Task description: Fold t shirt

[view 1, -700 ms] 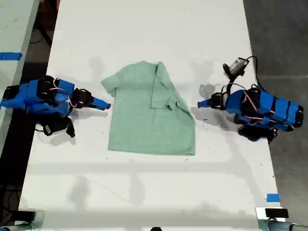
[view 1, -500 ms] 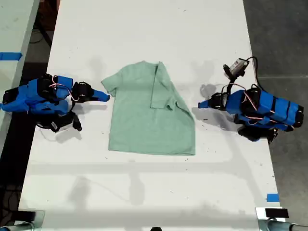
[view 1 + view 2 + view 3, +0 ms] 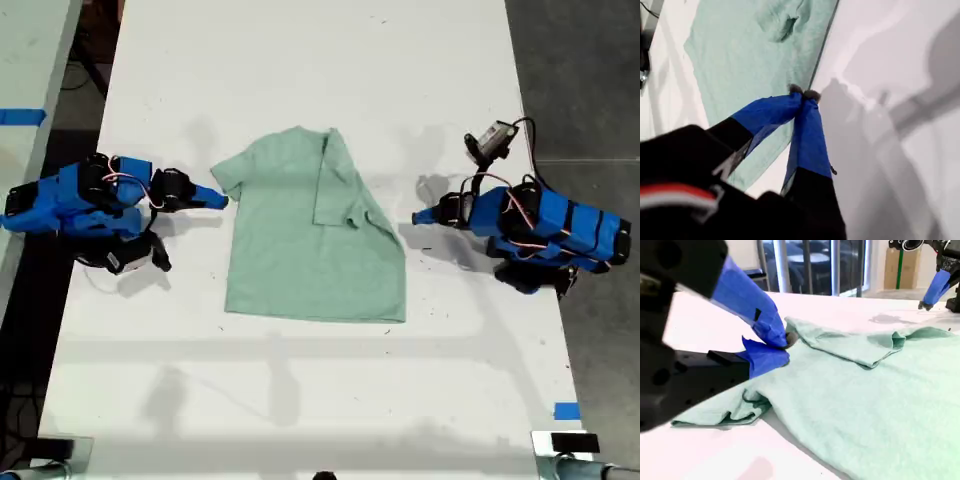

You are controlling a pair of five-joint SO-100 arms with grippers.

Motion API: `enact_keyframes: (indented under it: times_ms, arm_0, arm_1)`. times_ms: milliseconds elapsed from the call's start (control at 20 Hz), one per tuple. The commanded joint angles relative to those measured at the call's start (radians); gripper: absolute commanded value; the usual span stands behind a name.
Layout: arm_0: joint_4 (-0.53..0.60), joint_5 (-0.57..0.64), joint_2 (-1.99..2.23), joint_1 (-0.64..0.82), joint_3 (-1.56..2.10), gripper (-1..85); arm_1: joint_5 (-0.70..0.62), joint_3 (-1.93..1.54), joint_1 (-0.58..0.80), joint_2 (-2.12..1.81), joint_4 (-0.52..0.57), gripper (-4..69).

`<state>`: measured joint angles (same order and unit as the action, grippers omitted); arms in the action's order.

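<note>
The pale mint-green t shirt (image 3: 310,250) lies flat in the middle of the white table (image 3: 300,60). Its sleeve on the exterior view's right is folded inward over the chest. My first gripper (image 3: 416,216) is shut and sits just off the shirt's edge on the exterior view's right; its tips (image 3: 802,92) hang by the hem of the t shirt (image 3: 740,60). My second gripper (image 3: 222,201) is shut at the sleeve on the exterior view's left, its tips (image 3: 786,342) touching the t shirt (image 3: 865,400). I cannot tell whether cloth is pinched. My first gripper (image 3: 926,304) shows far across.
A small black device with a cable (image 3: 490,138) lies on the table behind the first arm. Blue tape (image 3: 566,410) marks the table's edge at the exterior view's lower right. Another table with blue tape (image 3: 20,116) stands at the exterior view's left, and dark floor lies beyond both sides.
The second arm swung a little toward the far side of the table, bringing its tip to the sleeve, then held still. The first arm and the shirt stayed put.
</note>
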<state>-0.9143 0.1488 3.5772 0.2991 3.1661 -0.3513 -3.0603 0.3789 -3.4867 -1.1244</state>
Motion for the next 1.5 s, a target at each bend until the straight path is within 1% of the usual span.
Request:
enact_keyframes:
  times_ms: [0,100,150,250,300,350,500,750,850,900,950,1000,1100,1200,1300,1350,1450]
  arm_0:
    - [-0.063,0.115,-0.337,0.091,-0.339,0.7]
    - [-0.183,0.282,-0.808,0.272,-0.664,12.6]
    - [-0.212,0.37,-0.986,0.368,-0.779,15.6]
    - [-0.218,0.514,-1.284,0.555,-0.927,17.2]
    - [-0.224,0.545,-1.42,0.614,-0.989,17.2]
    - [-0.225,0.565,-1.537,0.638,-1.042,17.1]
    - [-0.196,0.56,-1.733,0.65,-1.114,16.2]
    - [-0.172,0.534,-1.83,0.632,-1.103,15.6]
    - [-0.133,0.555,-1.887,0.644,-1.104,15.2]
    - [-0.126,0.561,-1.908,0.646,-1.108,12.0]
    - [-0.12,0.561,-1.917,0.644,-1.109,0.0]
    - [-0.118,0.568,-1.927,0.638,-1.12,-0.1]
    - [-0.144,0.563,-1.919,0.632,-1.158,-0.1]
    - [-0.216,0.538,-1.856,0.594,-1.243,-0.1]
    - [-0.325,0.482,-1.824,0.509,-1.387,-0.1]
    - [-0.362,0.443,-1.822,0.454,-1.454,-0.1]
    - [-0.379,0.36,-1.855,0.337,-1.578,-0.1]
  arm_1:
    - [0.011,-0.055,0.012,-0.02,0.0,0.2]
    - [0.009,-0.055,0.012,-0.02,0.002,0.2]
    - [0.009,-0.055,0.009,-0.02,0.002,0.2]
    - [0.011,-0.055,0.008,-0.02,0.0,0.2]
    - [0.011,-0.055,0.008,-0.02,0.0,0.2]
    - [0.009,-0.055,0.009,-0.02,0.0,0.2]
    - [0.005,-0.055,0.009,-0.02,0.002,0.2]
    - [0.002,-0.055,0.008,-0.02,0.003,0.2]
    - [0.002,-0.055,0.006,-0.02,0.003,0.2]
    - [0.002,-0.055,0.005,-0.02,0.003,0.2]
    - [0.002,-0.055,0.005,-0.02,0.003,0.2]
    - [0.002,-0.055,0.006,-0.02,0.003,0.2]
    - [0.002,-0.055,0.008,-0.02,0.003,0.2]
    - [0.002,-0.055,0.006,-0.02,0.003,0.2]
    - [0.002,-0.055,0.008,-0.02,0.003,0.2]
    - [0.002,-0.055,0.008,-0.02,0.003,0.2]
    - [0.002,-0.055,0.008,-0.02,0.003,0.2]
